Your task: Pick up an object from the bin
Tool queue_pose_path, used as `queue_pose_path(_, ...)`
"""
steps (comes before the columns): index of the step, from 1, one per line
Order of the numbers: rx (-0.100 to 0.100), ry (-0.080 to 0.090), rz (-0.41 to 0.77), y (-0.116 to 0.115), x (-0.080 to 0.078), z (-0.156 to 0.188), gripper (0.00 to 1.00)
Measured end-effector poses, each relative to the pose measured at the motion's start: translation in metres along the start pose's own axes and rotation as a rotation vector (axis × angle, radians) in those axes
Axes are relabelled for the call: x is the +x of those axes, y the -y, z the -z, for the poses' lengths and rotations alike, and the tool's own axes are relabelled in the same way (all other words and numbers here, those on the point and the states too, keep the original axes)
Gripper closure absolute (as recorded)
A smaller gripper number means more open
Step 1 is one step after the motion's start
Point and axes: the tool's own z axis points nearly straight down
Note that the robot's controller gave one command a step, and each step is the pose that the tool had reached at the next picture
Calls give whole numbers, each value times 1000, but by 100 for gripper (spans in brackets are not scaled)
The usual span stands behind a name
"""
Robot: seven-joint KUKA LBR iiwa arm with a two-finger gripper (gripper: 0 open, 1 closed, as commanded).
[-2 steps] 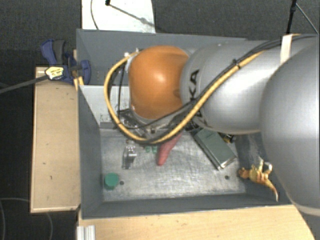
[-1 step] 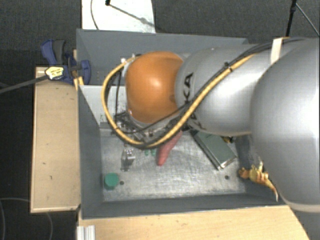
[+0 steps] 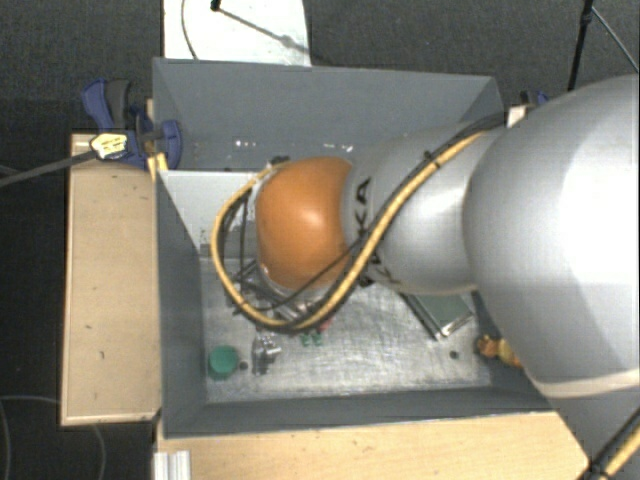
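Down at the near-left corner of the grey bin, I count one green round piece, like a small cap or disc, lying flat on the floor close to the left wall. Just to its right the gripper hangs low over the floor, its metal tip beside the green piece and, as far as I can judge, apart from it. Whether it is spread or closed I cannot tell, nor whether it has hold of anything, since the orange cover on the wrist and the loop of yellow-and-black cables sit right over it.

Right of the gripper lies one tiny green-and-red bit, too small for me to name. Farther right, one flat grey-green slab pokes out from under the arm, tilted and mostly covered. At the right end of the floor one yellow-orange thing peeks from below the arm, cut off. The arm's bulk hides much of the floor's back and right part.
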Motion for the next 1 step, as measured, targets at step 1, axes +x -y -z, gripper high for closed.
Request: queue_pose_path(1, 2, -8, 23, -8, 22, -13, 0)
